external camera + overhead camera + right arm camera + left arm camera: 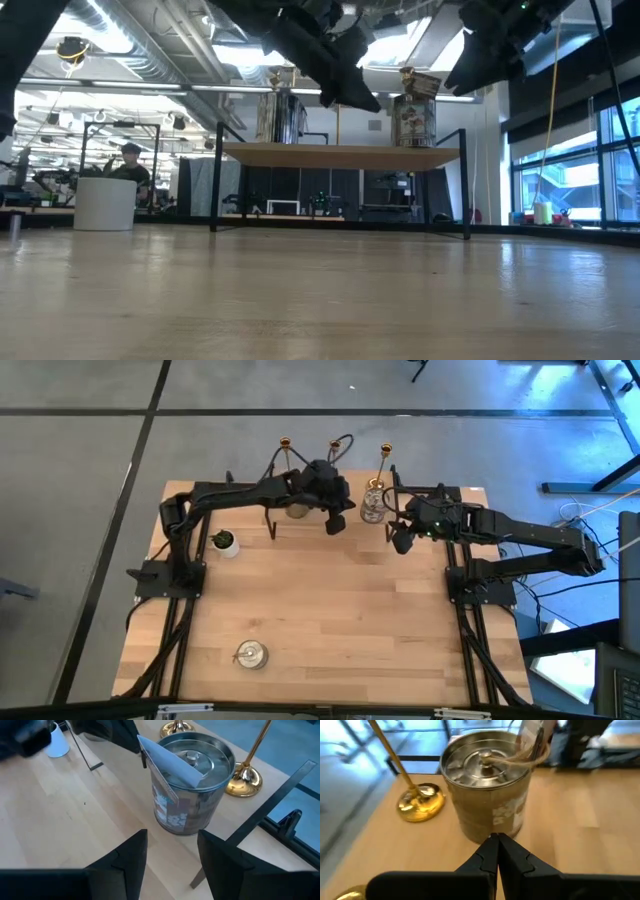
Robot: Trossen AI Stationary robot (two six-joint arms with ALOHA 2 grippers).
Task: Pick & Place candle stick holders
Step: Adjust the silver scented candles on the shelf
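Three gold stemmed holders [283, 442] [335, 445] [386, 450] stand on their round bases along the far edge. Two squat silvery holders [297, 509] [373, 503] stand on a low raised shelf [340, 153]. A third squat holder [250, 654] stands on the table near the front. My left gripper [337, 523] is shut and empty, just left of the right squat holder and pointing toward it. My right gripper [400, 543] is open and empty, short of the right squat holder [192, 785], which carries a paper tag.
A tiny white pot with a green plant [224, 542] stands at the left. The shelf's black legs [215, 180] rise from the table at the far end. A gold base [420, 802] stands close beside the right squat holder. A person [130, 165] sits far behind the table.
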